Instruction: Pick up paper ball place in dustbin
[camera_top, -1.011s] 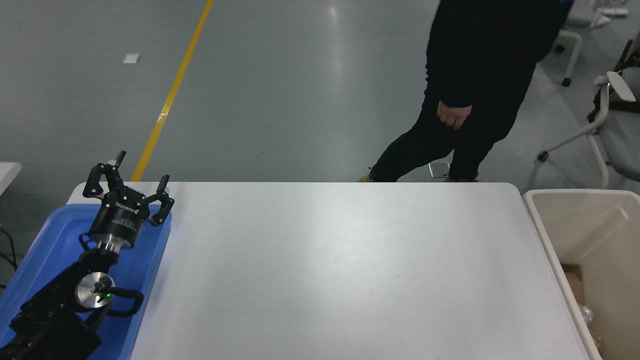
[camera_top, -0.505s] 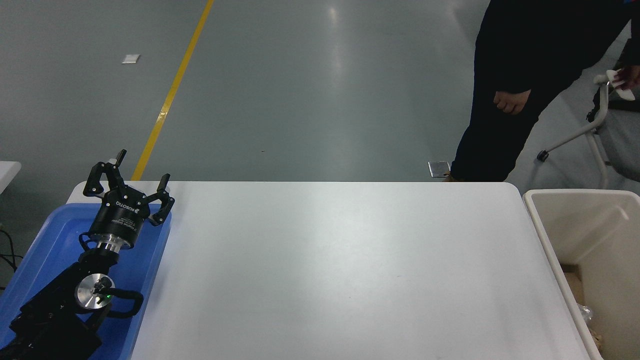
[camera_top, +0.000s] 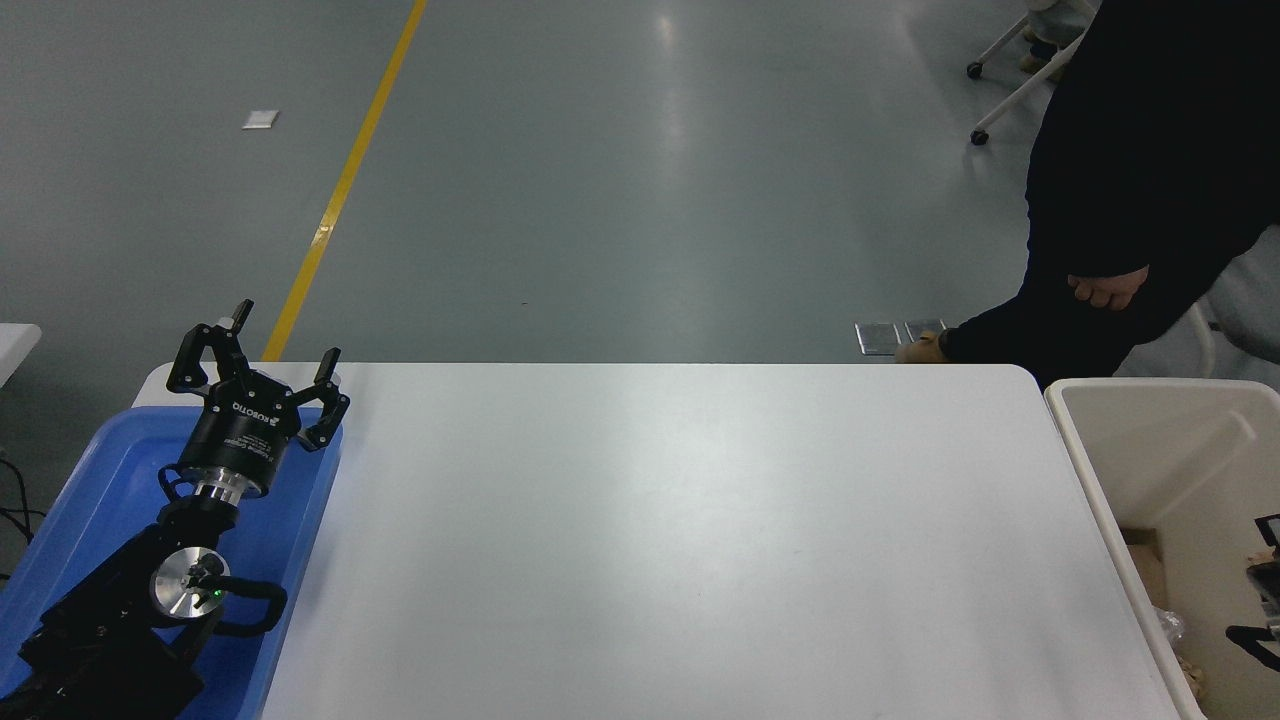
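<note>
1. The white bench (camera_top: 690, 540) serves as the landmark, and its top shows no paper ball.
2. At the bench's left end lies a shallow blue tray (camera_top: 70, 520), and the left claw (camera_top: 262, 368) hangs parked above the tray's far corner with its fingers spread wide and nothing between them.
3. Just beside the bench's right end stands the cream-white dustbin (camera_top: 1095, 480), its thick rim nearly touching the bench edge.
4. Inside the dustbin, low against the wall nearest the bench, a scrap of tan-brown material (camera_top: 1190, 675) shows; whether it is the paper ball I cannot tell.
5. The right claw (camera_top: 1262, 590) shows only as a sliver of black parts over the dustbin's interior, cut by the picture's edge, so whether it is spread or closed I cannot tell.
6. Beyond the bench's far right corner a person in dark clothes (camera_top: 1130, 180) stands on the grey floor, one hand (camera_top: 1105, 290) hanging.
</note>
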